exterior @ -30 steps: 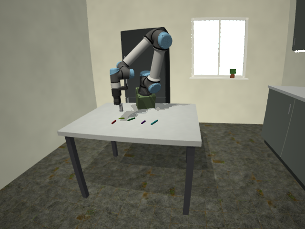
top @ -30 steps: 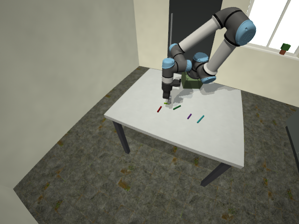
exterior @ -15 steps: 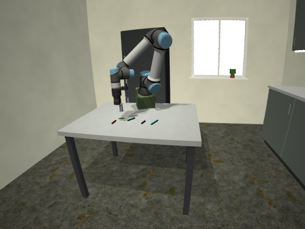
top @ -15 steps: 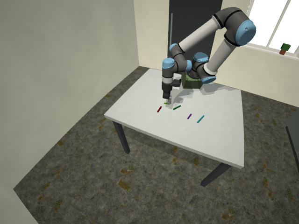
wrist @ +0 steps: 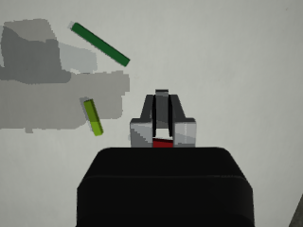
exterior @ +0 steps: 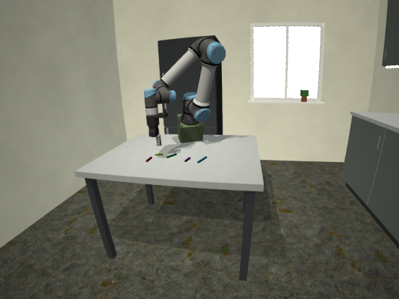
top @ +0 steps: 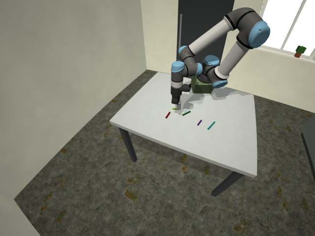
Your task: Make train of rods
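Observation:
My gripper [top: 178, 107] [exterior: 158, 142] [wrist: 162, 107] is shut on a short grey rod [wrist: 162, 110] and holds it above the white table [top: 229, 152] [exterior: 193, 177], over its back left part. Below it lie a lime rod [top: 174, 108] [exterior: 158, 154] [wrist: 93, 116] and a green rod [top: 186, 113] [exterior: 171, 155] [wrist: 99, 44]. A red rod [top: 168, 114] [exterior: 148, 159] lies left of them. A purple rod [top: 199, 122] [exterior: 187, 159] and the turquoise rod [top: 211, 125] [exterior: 201, 159] lie to the right, apart from each other.
The arm's green base block [top: 201, 87] [exterior: 190, 131] stands at the table's back edge. A wall is close on the left. A dark cabinet [exterior: 370, 167] stands at the right, away from the table.

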Controlling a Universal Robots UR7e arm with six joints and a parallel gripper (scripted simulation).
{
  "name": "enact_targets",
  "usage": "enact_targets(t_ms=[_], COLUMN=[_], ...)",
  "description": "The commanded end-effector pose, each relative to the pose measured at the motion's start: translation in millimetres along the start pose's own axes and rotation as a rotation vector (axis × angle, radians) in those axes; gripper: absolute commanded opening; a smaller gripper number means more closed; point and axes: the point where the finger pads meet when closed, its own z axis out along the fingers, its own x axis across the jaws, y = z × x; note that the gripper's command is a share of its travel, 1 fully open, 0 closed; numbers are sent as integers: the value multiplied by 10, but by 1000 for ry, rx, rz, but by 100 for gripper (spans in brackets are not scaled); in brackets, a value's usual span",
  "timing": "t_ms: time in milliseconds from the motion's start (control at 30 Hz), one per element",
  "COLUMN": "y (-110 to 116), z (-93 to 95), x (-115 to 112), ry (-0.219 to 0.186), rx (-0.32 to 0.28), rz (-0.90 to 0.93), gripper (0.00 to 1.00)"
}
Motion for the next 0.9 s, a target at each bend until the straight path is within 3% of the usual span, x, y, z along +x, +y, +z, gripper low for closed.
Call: enact_targets(t_ms=[0, 867], y=[-14, -119], z=[-4, -8], x=[14, 92], ry=[0, 0], rx=[-1, -2], rz=[49, 435], gripper=[24, 24])
